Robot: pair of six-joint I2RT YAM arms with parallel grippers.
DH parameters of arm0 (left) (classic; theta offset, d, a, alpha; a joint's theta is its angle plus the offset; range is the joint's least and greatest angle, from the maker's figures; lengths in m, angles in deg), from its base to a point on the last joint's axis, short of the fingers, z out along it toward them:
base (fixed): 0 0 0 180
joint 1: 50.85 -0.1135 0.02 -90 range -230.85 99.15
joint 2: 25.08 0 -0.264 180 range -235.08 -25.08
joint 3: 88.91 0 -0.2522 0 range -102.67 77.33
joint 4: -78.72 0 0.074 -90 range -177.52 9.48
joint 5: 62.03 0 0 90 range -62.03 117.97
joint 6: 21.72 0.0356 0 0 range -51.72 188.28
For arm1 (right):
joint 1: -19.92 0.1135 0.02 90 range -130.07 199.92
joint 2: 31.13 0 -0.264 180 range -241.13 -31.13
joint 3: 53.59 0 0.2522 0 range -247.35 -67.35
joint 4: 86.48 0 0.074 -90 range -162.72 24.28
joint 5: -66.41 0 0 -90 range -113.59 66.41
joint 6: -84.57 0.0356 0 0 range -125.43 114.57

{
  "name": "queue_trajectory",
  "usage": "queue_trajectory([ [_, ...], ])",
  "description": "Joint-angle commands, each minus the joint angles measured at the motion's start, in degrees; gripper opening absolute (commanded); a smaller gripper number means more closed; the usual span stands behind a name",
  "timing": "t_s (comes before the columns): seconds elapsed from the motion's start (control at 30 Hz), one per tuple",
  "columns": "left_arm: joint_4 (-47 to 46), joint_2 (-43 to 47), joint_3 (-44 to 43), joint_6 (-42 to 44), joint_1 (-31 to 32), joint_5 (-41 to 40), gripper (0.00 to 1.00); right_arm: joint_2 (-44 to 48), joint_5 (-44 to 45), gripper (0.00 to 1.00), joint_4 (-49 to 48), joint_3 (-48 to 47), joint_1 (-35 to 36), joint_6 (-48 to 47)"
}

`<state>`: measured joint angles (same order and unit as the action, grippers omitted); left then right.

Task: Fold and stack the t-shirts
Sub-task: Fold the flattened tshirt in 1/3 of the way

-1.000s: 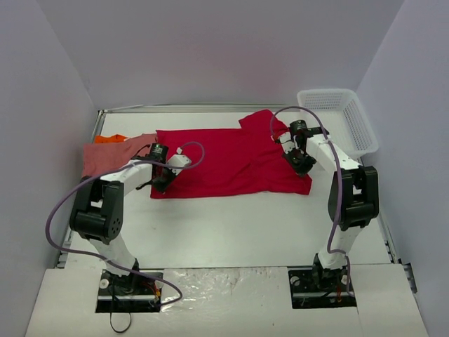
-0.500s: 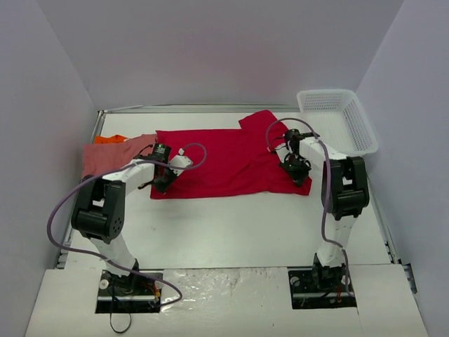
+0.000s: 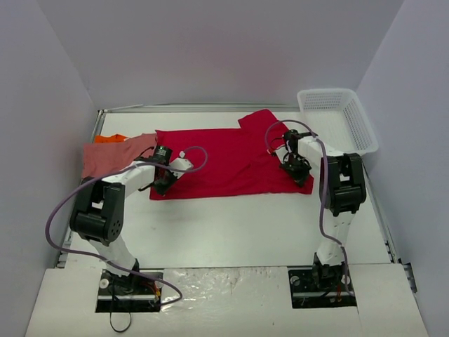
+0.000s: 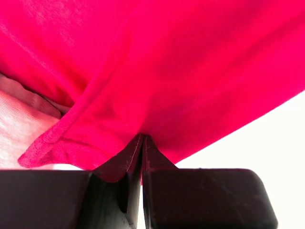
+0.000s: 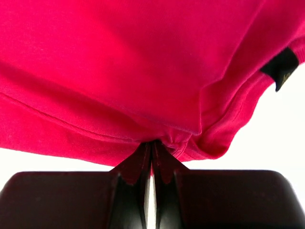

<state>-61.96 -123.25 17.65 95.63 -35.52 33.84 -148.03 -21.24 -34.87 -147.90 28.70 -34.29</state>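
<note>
Broadly, the white table [image 3: 231, 232] carries the bright red cotton t-shirt [image 3: 224, 158] spread flat across its middle toward twelve o'clock, one sleeve reaching to one o'clock. The white plastic mesh basket [image 3: 330, 105] sits at two o'clock, apart from the cloth. A salmon pink t-shirt [image 3: 105, 156] lies at ten o'clock, touching the red one's end, with an orange t-shirt [image 3: 111, 138] peeping out just beyond it. The left gripper [image 4: 143, 138] is pressed together on the red hem's eight o'clock corner; the right gripper [image 5: 152, 143] pinches the hem at four o'clock. Both bites look shallow, so a quick lift could pull the thin fabric free. Uneven travel between the arms would skew the fold. Pink cloth sits just beside the left pinch and could be dragged along.
</note>
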Motion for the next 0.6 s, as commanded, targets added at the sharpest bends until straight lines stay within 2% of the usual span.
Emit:
queue_trajectory([
  [0.0,6.2,2.8,1.6,2.0,0.1,-1.2,0.02,-1.8,2.2,0.0,-0.2,6.4,-1.7,-1.7],
  [0.3,11.7,7.5,3.3,5.0,0.1,-1.6,0.02,3.8,0.0,0.0,3.8,11.6,-1.8,-2.3],
  [0.57,12.8,10.2,4.9,5.4,0.2,-1.4,0.02,6.2,-0.1,0.0,4.7,13.6,-1.7,-2.2],
])
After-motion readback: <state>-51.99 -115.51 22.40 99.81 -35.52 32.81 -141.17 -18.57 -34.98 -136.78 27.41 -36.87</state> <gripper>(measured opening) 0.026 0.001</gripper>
